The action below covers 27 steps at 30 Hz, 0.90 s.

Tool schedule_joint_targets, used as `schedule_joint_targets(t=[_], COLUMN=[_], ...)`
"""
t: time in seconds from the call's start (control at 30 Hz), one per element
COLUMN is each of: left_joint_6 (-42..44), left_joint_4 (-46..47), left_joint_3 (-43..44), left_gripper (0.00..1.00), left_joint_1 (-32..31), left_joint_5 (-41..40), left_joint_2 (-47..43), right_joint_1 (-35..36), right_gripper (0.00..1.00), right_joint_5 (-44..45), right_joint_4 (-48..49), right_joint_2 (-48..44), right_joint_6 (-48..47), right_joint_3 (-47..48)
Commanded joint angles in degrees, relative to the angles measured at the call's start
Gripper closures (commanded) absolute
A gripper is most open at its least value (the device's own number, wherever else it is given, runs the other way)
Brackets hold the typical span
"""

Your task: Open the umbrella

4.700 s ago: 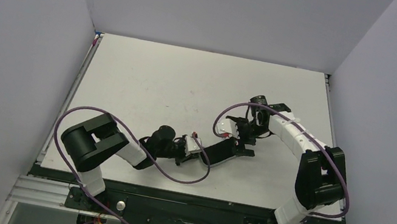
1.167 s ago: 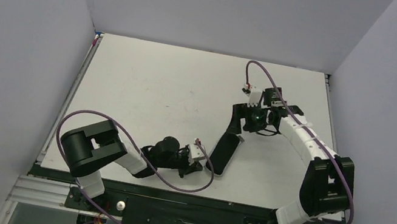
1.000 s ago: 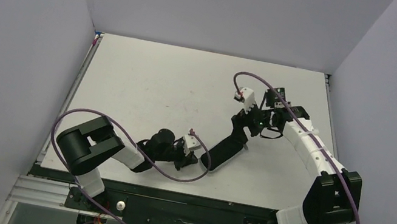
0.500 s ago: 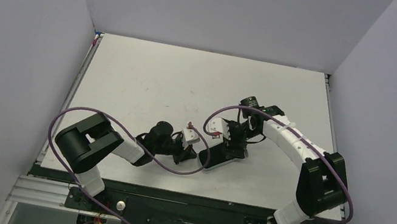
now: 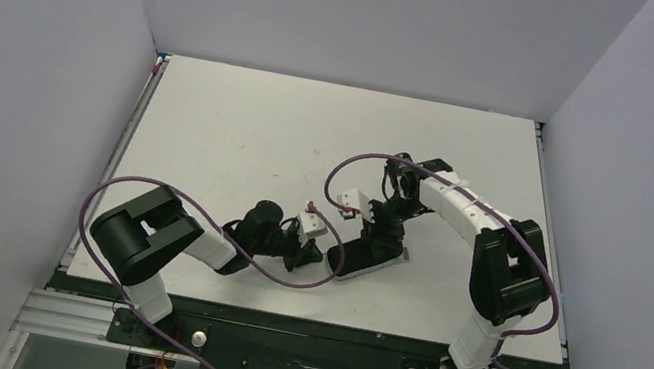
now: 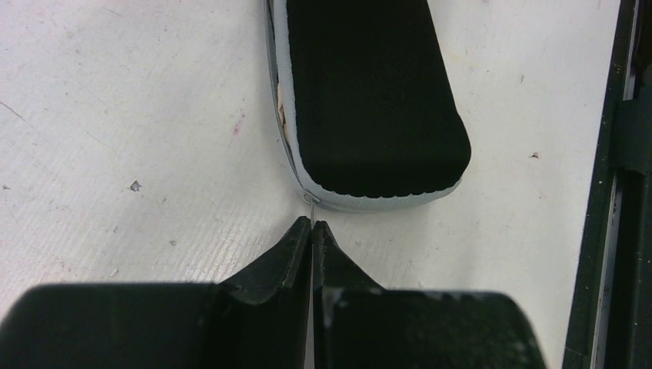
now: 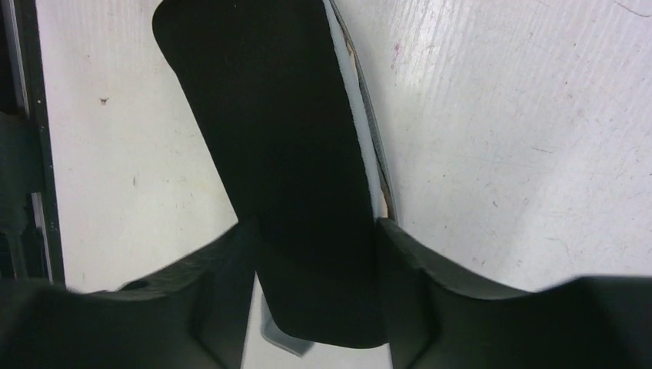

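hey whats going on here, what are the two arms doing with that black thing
The right hand is closing over a black oblong fabric pouch with pale grey edging, which lies flat on the white table. The left hand is shut, its tips just short of the pouch's rounded end, right by a tiny metal loop there. Nothing has come out of the pouch.
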Motion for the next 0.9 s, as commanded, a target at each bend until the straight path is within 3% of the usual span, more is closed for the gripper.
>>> schedule_joint_targets(t=[0.0, 0.13, 0.43, 0.87], left_joint_6=[-0.8, 0.1, 0.3, -1.0], left_joint_4=[2.9, 2.0, 1.6, 4.5], left_joint_3=[-1.3, -2.6, -2.2, -2.0], left_gripper=[1.00, 1.00, 1.00, 1.00], left_joint_1=[0.2, -1.1, -4.8, -8.0], left_joint_5=[1.7, 2.6, 1.9, -5.5], left_joint_2=[-1.8, -3.6, -3.6, -2.6], right_joint_1=[-1.6, -2.5, -2.9, -4.8], right_gripper=[0.60, 0.76, 0.99, 1.00], right_joint_5=[4.5, 6.4, 7.2, 4.8], right_joint_4=[0.8, 4.0, 7.4, 16.0], right_joint_2=[0.5, 0.1, 0.5, 0.4], right_joint_6=[1.9, 6.1, 16.3, 43.1], right_joint_3=[-0.9, -2.2, -2.0, -2.8])
